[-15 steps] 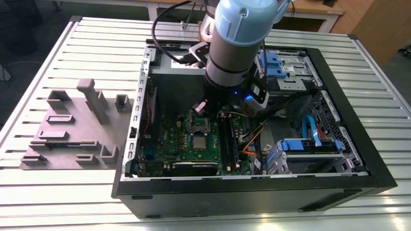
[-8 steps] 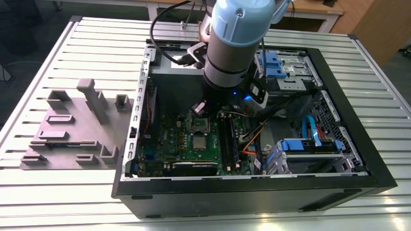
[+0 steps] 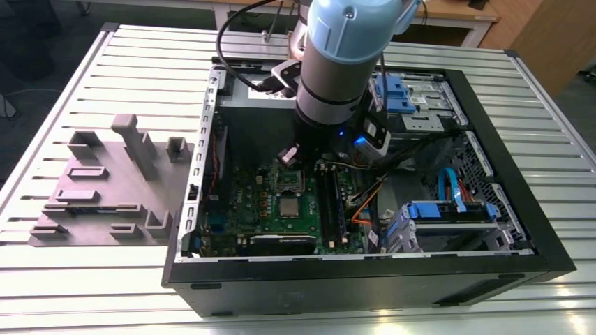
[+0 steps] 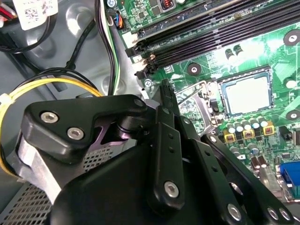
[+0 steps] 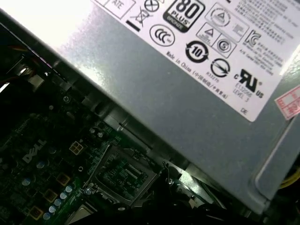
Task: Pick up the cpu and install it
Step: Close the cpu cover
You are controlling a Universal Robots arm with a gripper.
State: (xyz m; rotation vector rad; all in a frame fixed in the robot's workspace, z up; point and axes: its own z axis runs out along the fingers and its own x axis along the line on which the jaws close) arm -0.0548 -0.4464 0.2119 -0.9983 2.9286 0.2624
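The cpu (image 3: 290,206) (image 4: 246,96) is a small pale silver square lying flat in a black-rimmed seat on the green motherboard (image 3: 251,209), inside the open computer case. Right beside it, on the side toward the power supply, lies a silver metal socket frame (image 3: 290,180) (image 5: 124,173) with green board showing through its window. My gripper (image 3: 294,152) (image 4: 165,91) hangs over the board above that frame and short of the cpu, apart from it. Nothing shows in its grasp. In the second wrist view the black gripper body covers the near part of the board.
The grey power supply box (image 5: 187,93) with a white label stands close to the gripper. Black memory slots (image 3: 331,202) (image 4: 211,28) run alongside the socket. Yellow cables (image 4: 47,84) and blue drive cages (image 3: 447,209) crowd the case. A grey fixture (image 3: 102,181) sits on the exterior view's left.
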